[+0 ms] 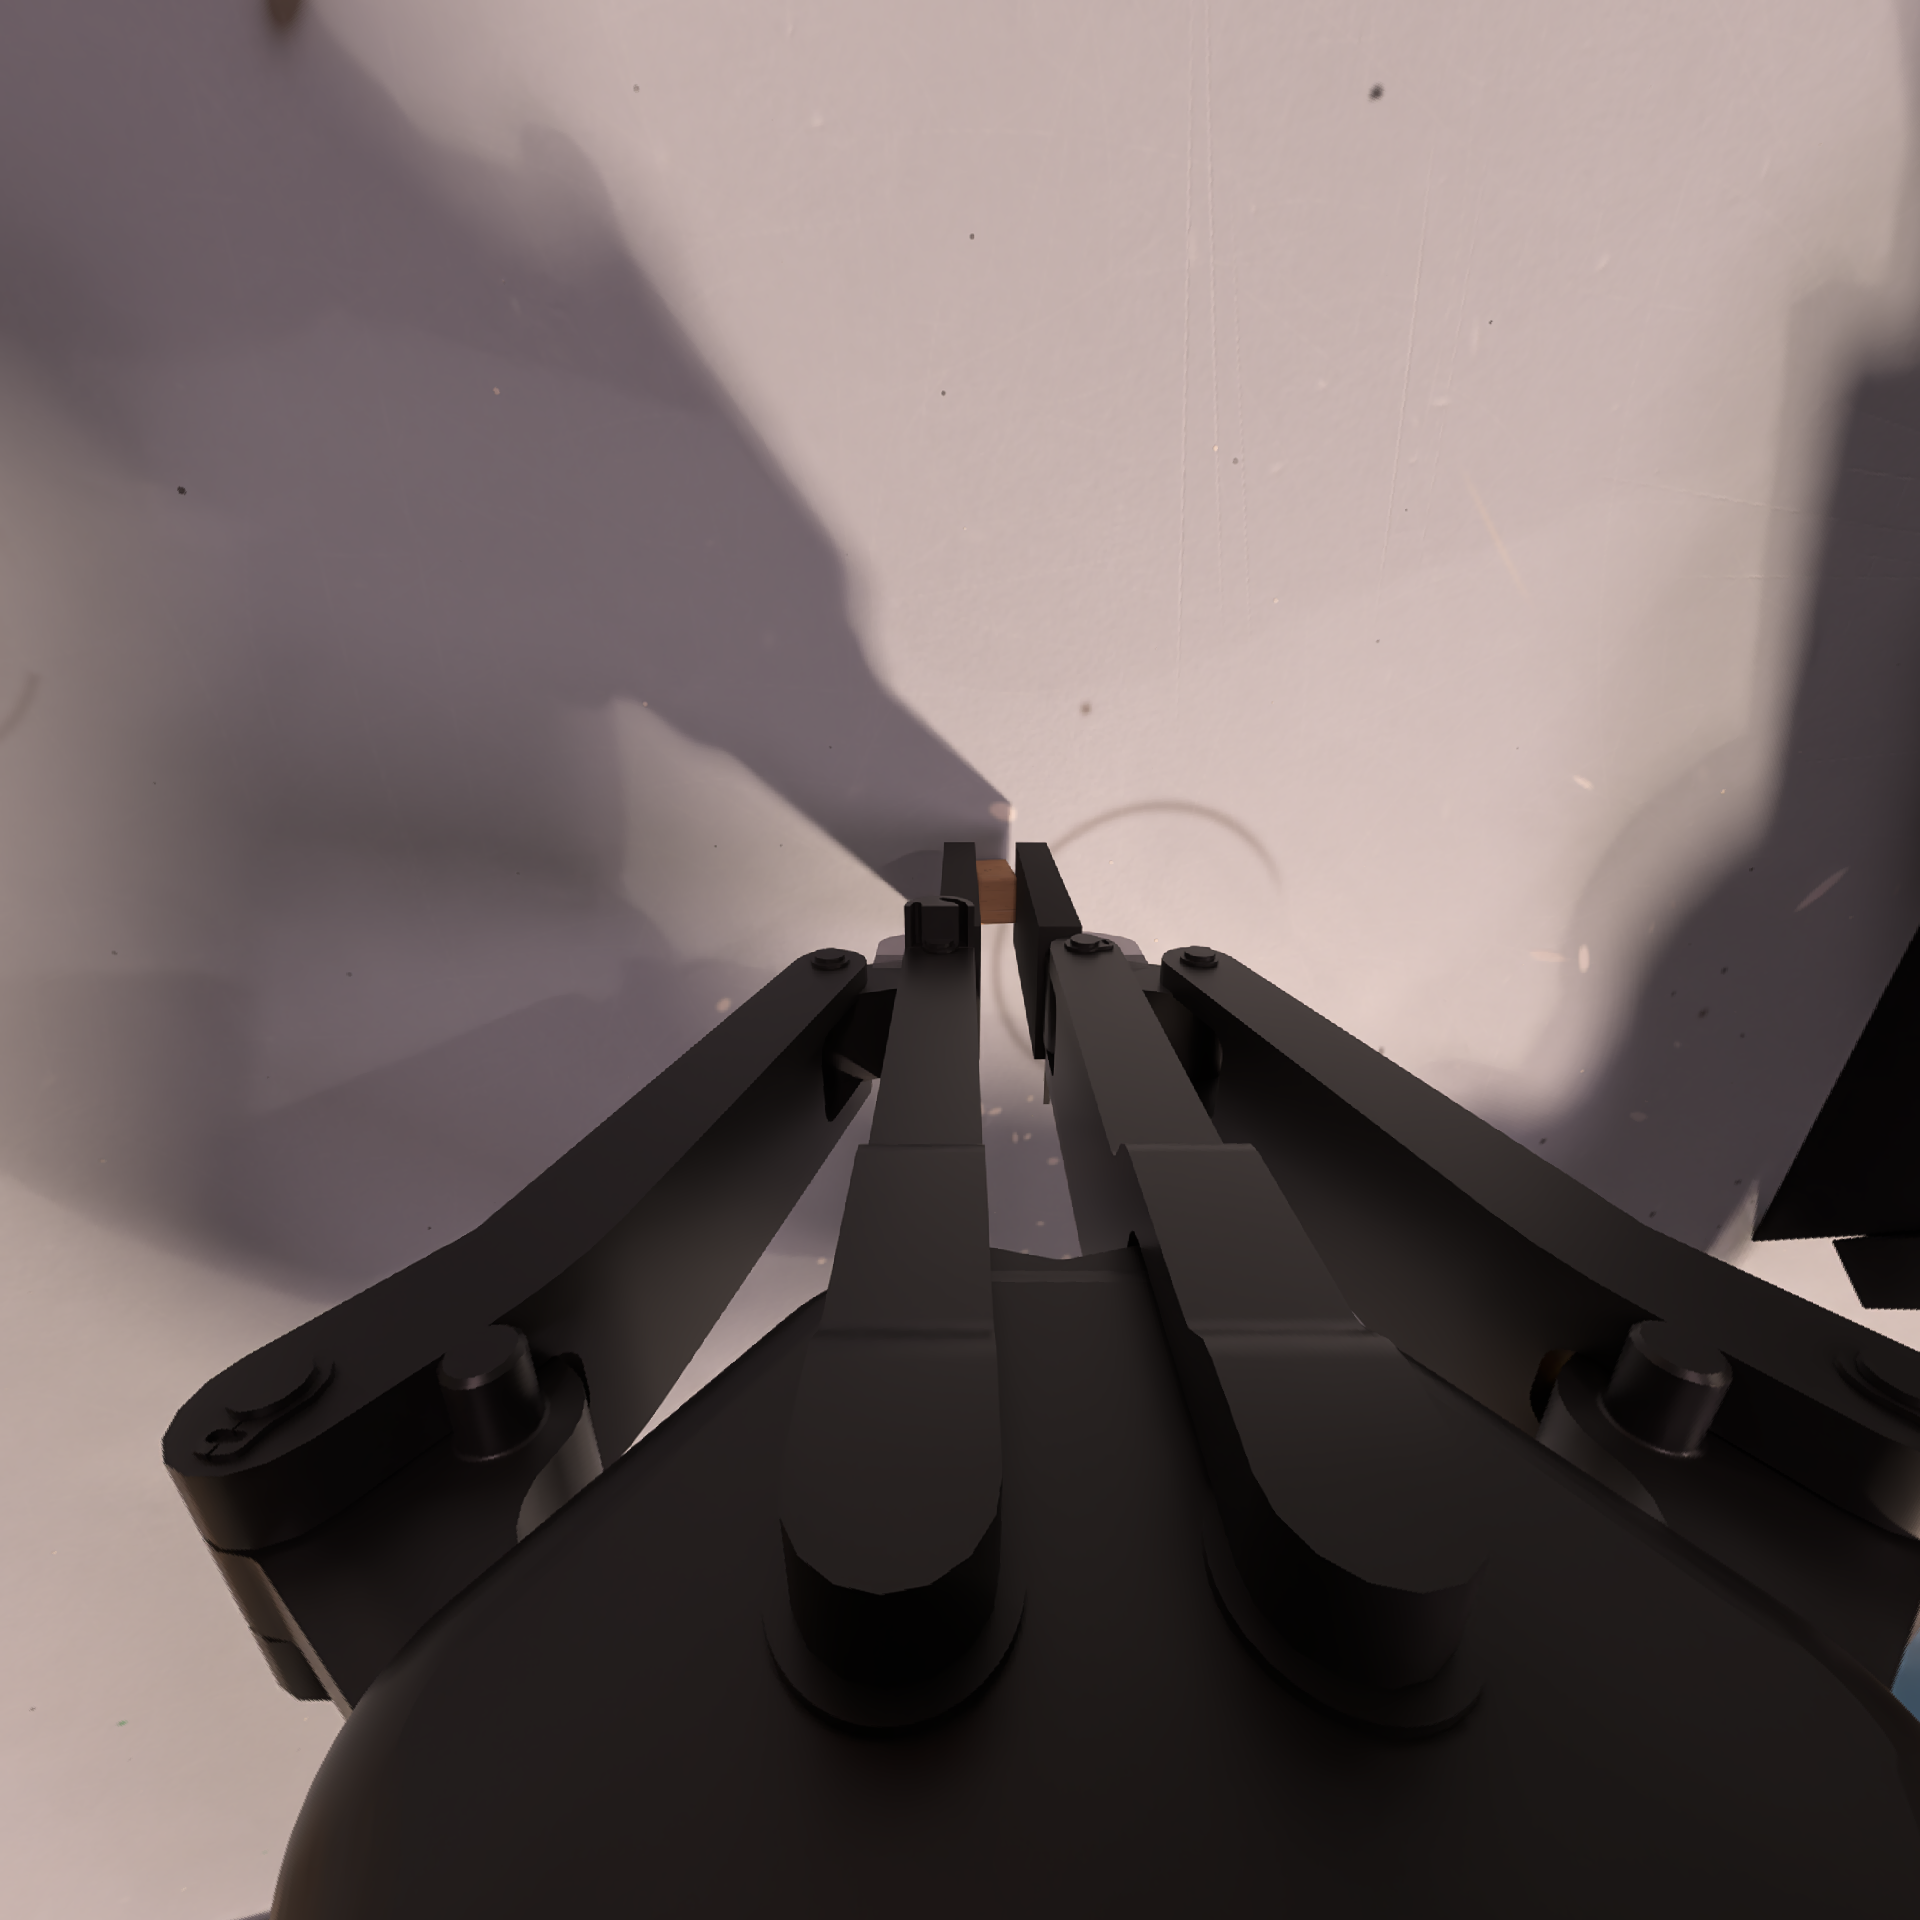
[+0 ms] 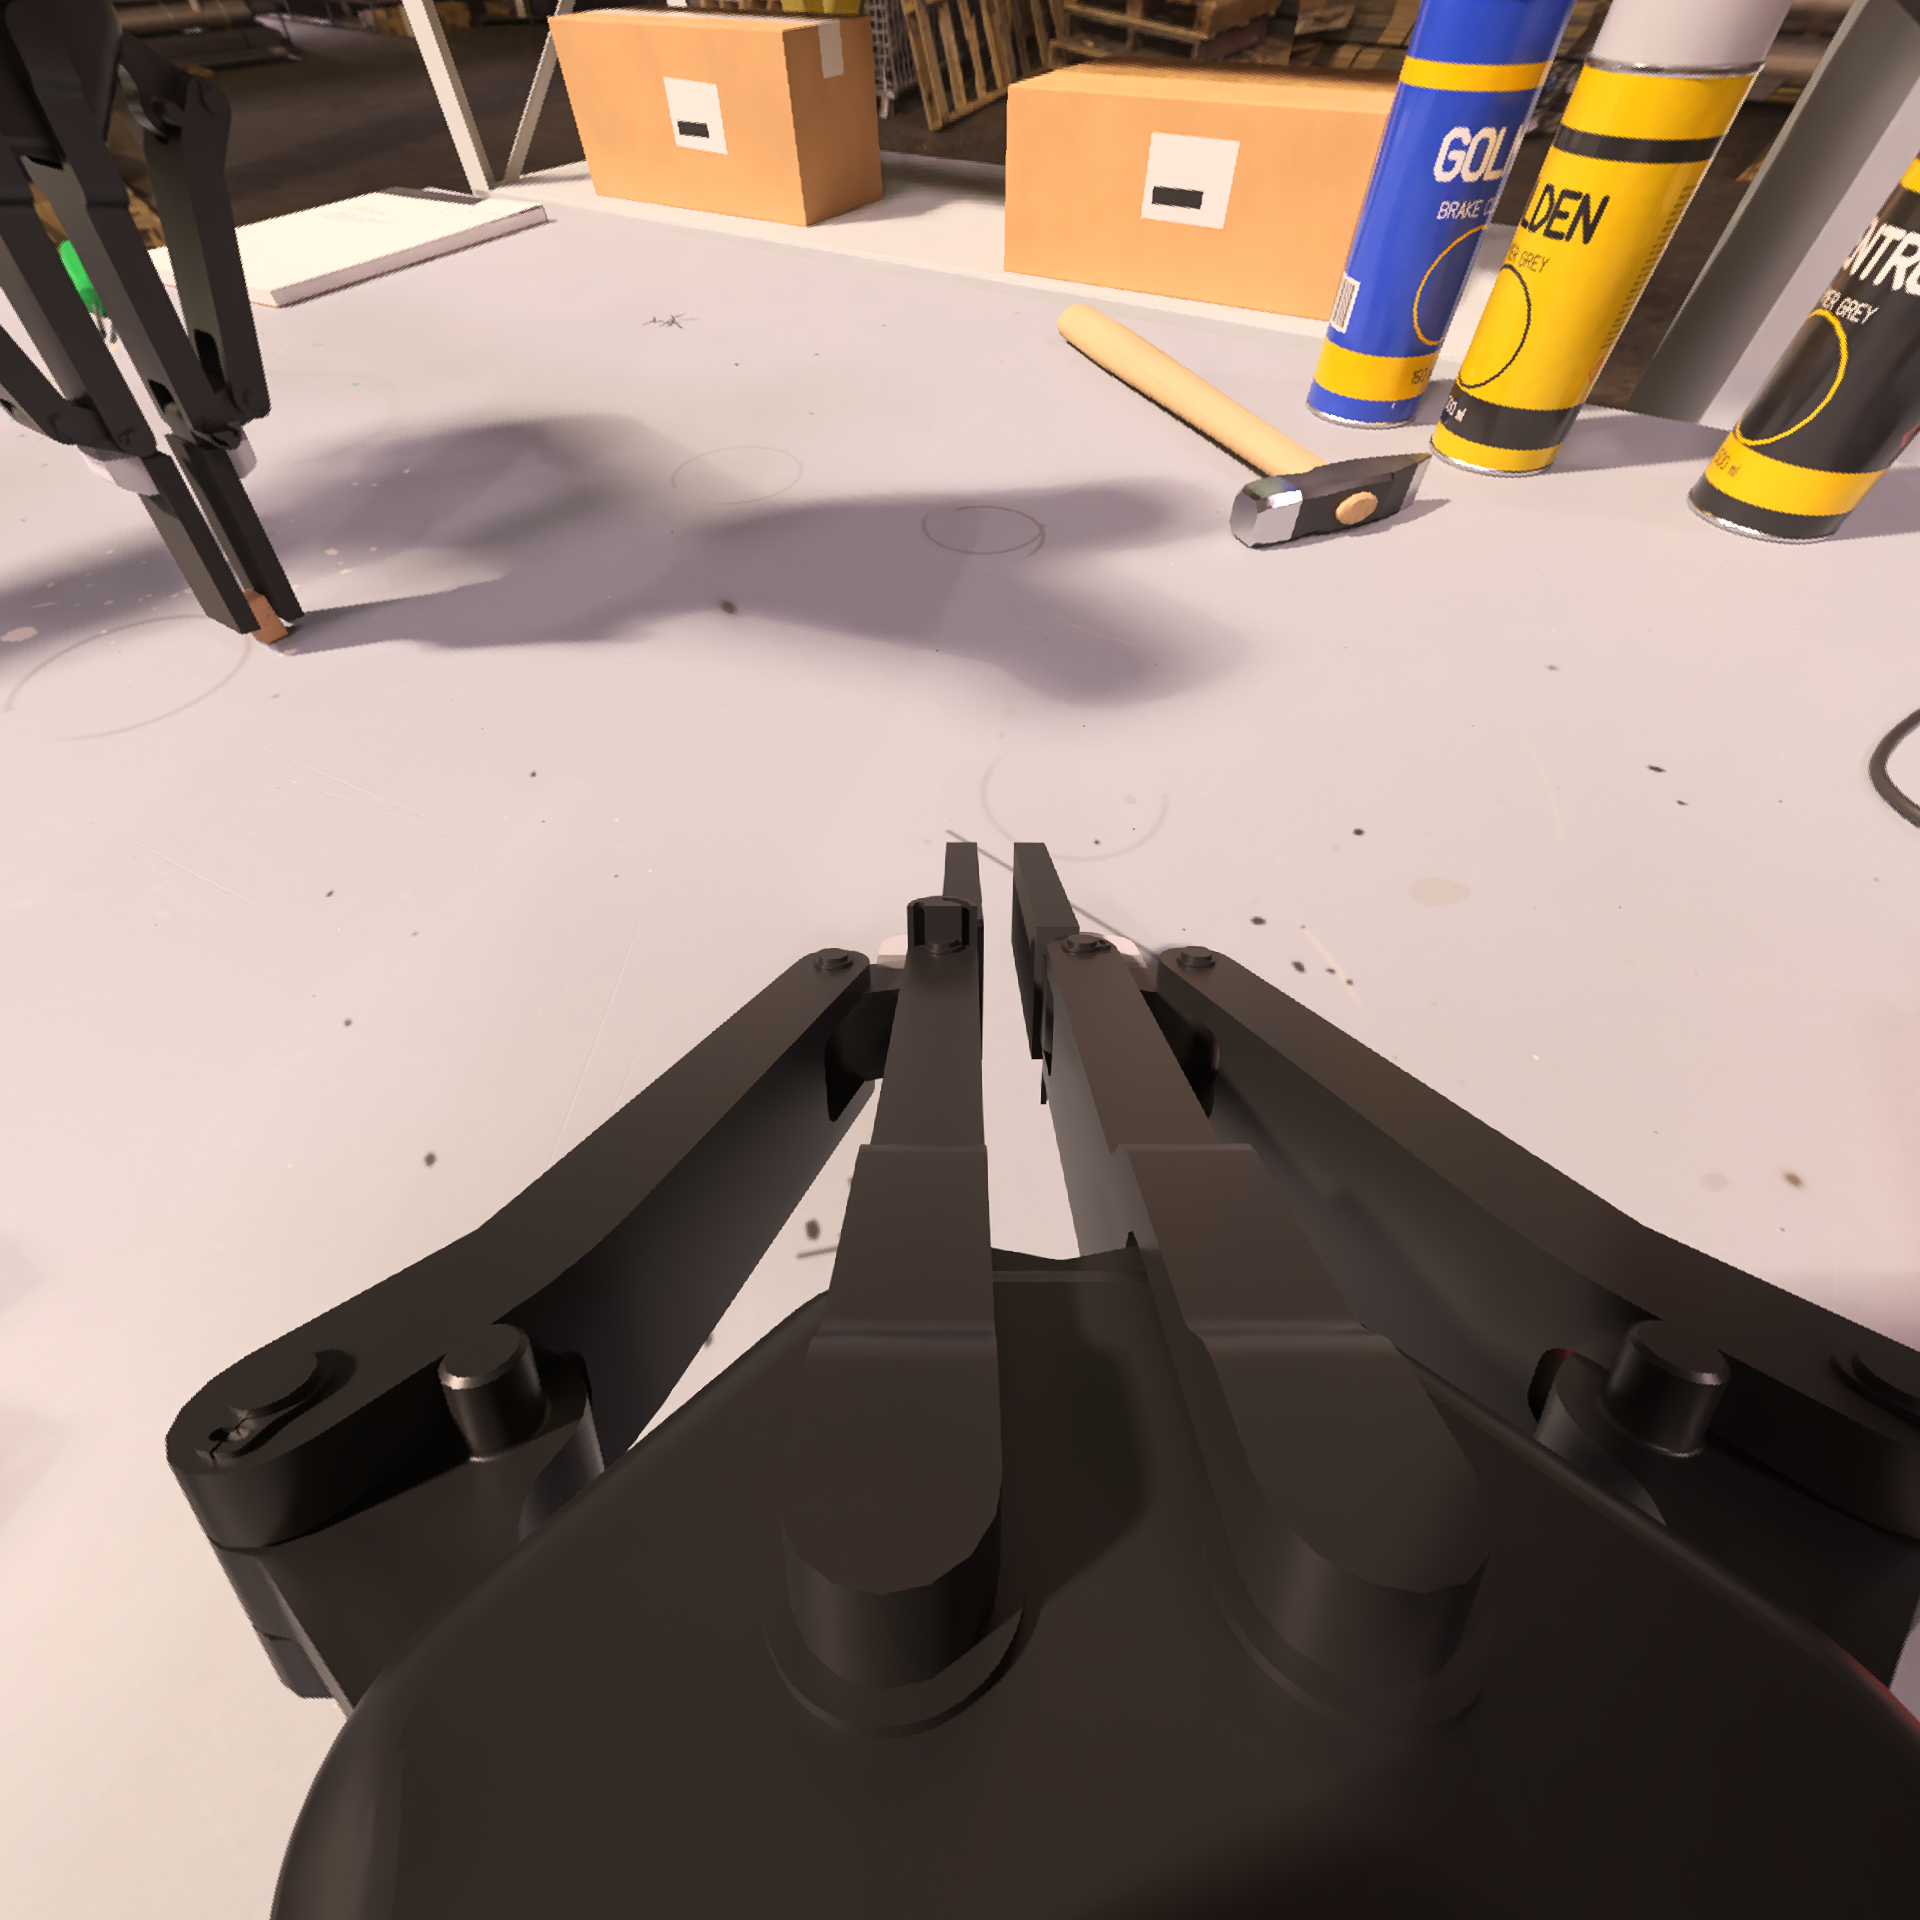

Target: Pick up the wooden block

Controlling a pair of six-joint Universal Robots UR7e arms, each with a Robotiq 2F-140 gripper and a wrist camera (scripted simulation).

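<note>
Left gripper (image 1: 995,883) jaws nipped on wooden block (image 1: 995,896) at counter (image 1: 1351,520): tiny, light, rigid; flat sides hold. Right gripper (image 2: 995,883) nearly closed, empty.

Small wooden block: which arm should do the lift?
Left. The left gripper is already shut on the small brown wooden block at the white tabletop. The right gripper is shut on nothing, well away from it.

Lettering on 3 spray cans (image 2: 1558,249); box labels (image 2: 1188,182) w/ black bars.
</note>
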